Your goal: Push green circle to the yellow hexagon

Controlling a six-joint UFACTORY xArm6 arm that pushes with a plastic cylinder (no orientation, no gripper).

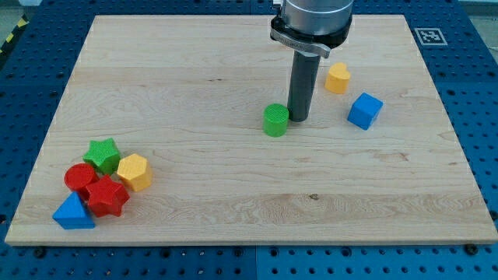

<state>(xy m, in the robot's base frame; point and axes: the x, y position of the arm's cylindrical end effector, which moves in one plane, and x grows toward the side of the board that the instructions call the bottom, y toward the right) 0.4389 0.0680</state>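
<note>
My tip [299, 118] touches the right side of the green circle [275, 120], a round block standing flat near the board's middle, with no long side. I have only a rod, no gripper. The yellow hexagon [134, 172] sits far off at the view's lower left.

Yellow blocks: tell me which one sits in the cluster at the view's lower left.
The yellow hexagon, touching the green star and red star. The other yellow block stands alone right of my tip.
</note>
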